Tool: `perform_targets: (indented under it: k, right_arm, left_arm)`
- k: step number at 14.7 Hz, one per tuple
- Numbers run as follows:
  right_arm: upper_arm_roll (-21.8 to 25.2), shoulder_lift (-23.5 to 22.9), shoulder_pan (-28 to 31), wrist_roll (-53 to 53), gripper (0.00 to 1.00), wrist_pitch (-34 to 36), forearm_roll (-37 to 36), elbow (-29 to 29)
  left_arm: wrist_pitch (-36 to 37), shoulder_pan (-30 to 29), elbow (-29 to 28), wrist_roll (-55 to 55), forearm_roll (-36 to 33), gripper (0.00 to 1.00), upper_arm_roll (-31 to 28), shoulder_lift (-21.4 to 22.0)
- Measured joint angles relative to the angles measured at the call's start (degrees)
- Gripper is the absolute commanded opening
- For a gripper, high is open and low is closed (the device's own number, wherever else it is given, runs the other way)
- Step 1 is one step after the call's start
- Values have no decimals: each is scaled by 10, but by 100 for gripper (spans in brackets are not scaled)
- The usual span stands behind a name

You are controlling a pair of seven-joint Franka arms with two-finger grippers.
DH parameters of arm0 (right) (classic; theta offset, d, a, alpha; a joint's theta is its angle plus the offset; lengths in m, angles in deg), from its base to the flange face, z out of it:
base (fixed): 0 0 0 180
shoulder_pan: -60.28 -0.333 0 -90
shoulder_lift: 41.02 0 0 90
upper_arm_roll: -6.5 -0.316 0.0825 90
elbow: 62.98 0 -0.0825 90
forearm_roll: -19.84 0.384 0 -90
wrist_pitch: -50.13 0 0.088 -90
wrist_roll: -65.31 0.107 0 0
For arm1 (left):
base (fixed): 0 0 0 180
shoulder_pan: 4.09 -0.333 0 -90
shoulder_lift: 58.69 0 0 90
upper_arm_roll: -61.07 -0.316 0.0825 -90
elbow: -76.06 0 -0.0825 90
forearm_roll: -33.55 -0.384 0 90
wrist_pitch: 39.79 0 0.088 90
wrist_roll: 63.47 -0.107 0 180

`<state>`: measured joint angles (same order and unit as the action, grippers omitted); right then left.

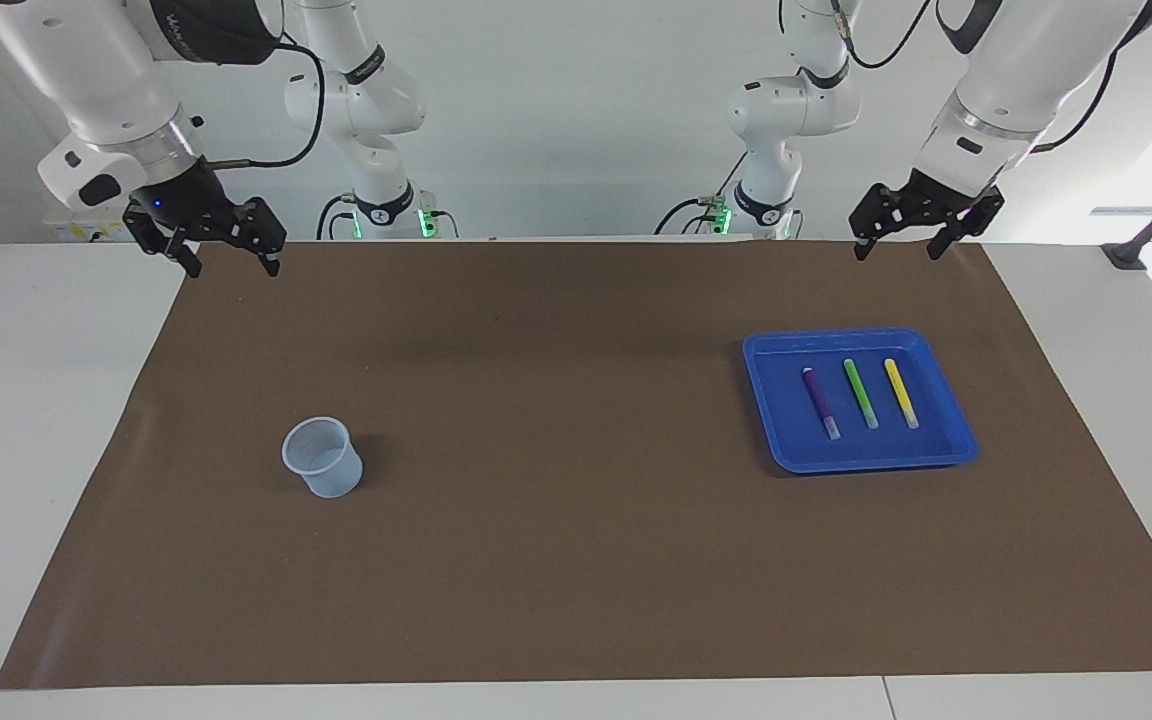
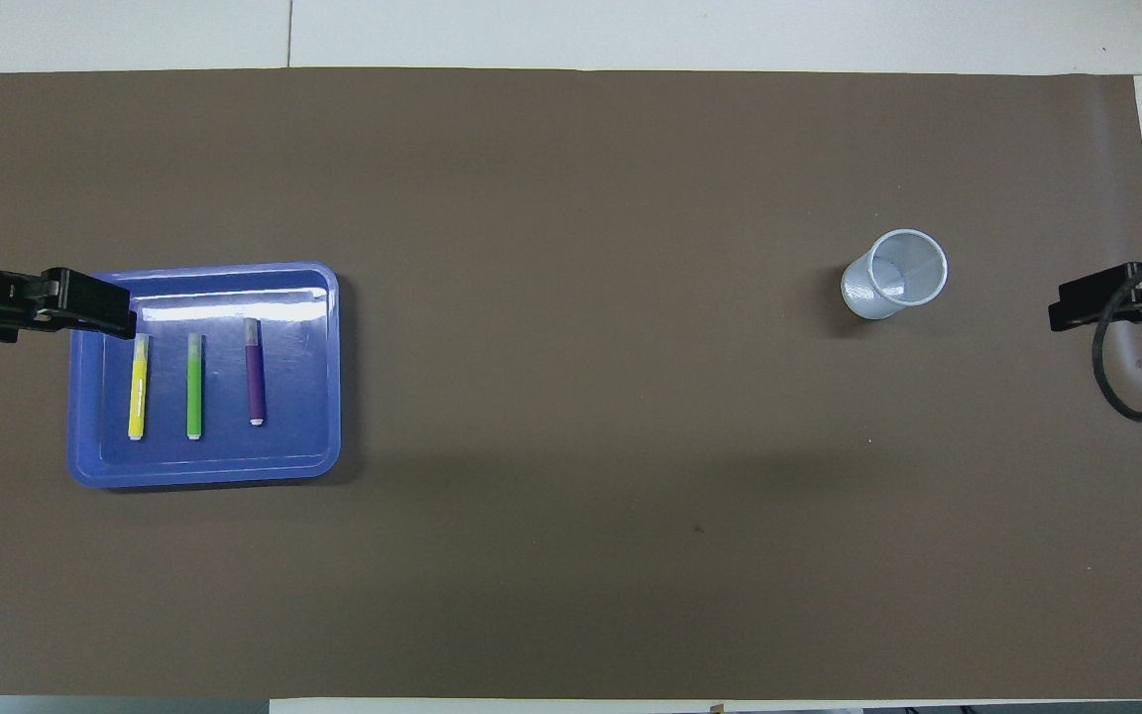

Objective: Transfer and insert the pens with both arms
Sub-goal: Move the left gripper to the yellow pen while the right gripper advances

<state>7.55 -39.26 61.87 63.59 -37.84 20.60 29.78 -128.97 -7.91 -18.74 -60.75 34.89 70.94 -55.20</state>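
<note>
hanging over the mat's [image 1: 576,560] left and right ends, about midway between front and back, both grippers were up in the air with nothing in them. the left gripper [image 1: 894,248] had its fingers spread apart, poised above the left arm's end of the table, and the right gripper [image 1: 232,268] was released the same way at the right arm's end; neither touched anything.

about as far from the robots as the grippers sat the blue tray [image 1: 951,448], toward the left arm's end. the three pens lay in it side by side, apart from one another, all pointing away from the robots: the yellow pen [image 1: 901,393] closest to the table's end, the green pen [image 1: 860,393] in the middle, the purple pen [image 1: 820,402] toward the table's centre. none had been lifted, so by my reading the task had not started.

a little farther out, toward the right arm's end and well apart from the tray, stood the pale mesh cup [image 1: 322,457], upright with its mouth open.

the risks ahead looked plain. the pens were thin and lay flat, so fingers coming down off-centre could roll one or nudge its neighbour. a handover between arms could drop a pen if one gripper let go early. the cup looked light, and a tilted pen catching its rim could tip it.
</note>
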Motion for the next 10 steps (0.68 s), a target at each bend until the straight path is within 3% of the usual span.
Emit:
perform_targets:
  k: [5, 8, 10]
  right_arm:
    - [0, 0, 0, 0, 100, 18, 0, 1]
    - [0, 0, 0, 0, 100, 20, 0, 2]
    - [0, 0, 0, 0, 100, 16, 5, 2]
  left_arm:
    - [-132, -115, -134, -143, 0, 100, -5, 12]
    - [-235, -137, -224, -198, 0, 99, -5, 5]
    - [-264, -140, -253, -216, 0, 96, -5, -12]
